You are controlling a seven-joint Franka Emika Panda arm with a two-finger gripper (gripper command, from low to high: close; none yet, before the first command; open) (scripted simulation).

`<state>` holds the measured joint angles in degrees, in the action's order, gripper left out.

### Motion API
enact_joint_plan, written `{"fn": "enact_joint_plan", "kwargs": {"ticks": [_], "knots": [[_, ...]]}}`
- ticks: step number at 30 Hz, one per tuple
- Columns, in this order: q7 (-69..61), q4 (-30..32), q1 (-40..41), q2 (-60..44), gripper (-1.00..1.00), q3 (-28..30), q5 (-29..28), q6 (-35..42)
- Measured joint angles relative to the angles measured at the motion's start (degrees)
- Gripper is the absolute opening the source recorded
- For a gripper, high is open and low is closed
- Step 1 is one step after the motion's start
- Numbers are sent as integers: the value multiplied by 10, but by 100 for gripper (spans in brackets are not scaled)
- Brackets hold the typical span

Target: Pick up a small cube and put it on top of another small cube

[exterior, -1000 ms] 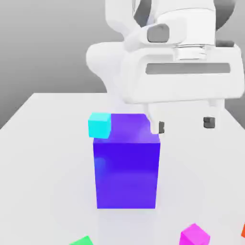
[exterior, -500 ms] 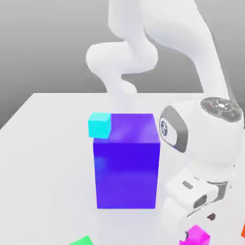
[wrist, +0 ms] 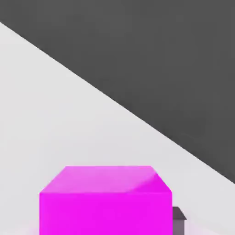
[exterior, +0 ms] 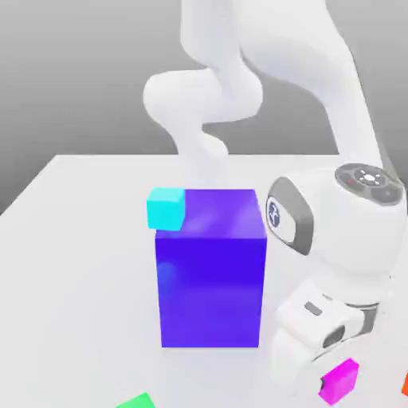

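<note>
The small cube (exterior: pixel 339 379), bright magenta-pink, sits low at the front of the exterior view's right, tilted, just under my hand. My gripper (exterior: pixel 328 371) reaches down onto it from the white wrist above. In the hand view the small cube (wrist: pixel 105 202) lies close between the jaws, and one dark fingertip (wrist: pixel 179 219) presses against its side. The other finger is hidden. The gripper is shut on the small cube.
A big blue-violet block (exterior: pixel 211 275) stands mid-table, just to the exterior view's left of my hand. A small cyan cube (exterior: pixel 166 208) sits at its upper left corner. A small green cube (exterior: pixel 137 401) and an orange object (exterior: pixel 405 386) lie at the front edge of the white table (exterior: pixel 72 263).
The arm swung down from above the blue-violet block to the table's front right. The fingers closed on the magenta cube, which has shifted a little up and to the right.
</note>
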<state>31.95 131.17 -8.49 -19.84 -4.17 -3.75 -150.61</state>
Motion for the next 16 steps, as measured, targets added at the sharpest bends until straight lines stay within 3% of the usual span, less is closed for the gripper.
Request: {"fn": "enact_joint_plan", "kwargs": {"ticks": [8,12,13,16], "knots": [[-31,-25,117,32,-100,80,55,55],[-41,-31,132,-31,-100,82,71,-3],[-42,-32,134,-41,100,81,72,-12],[-42,-32,134,-41,100,81,72,-12]]}}
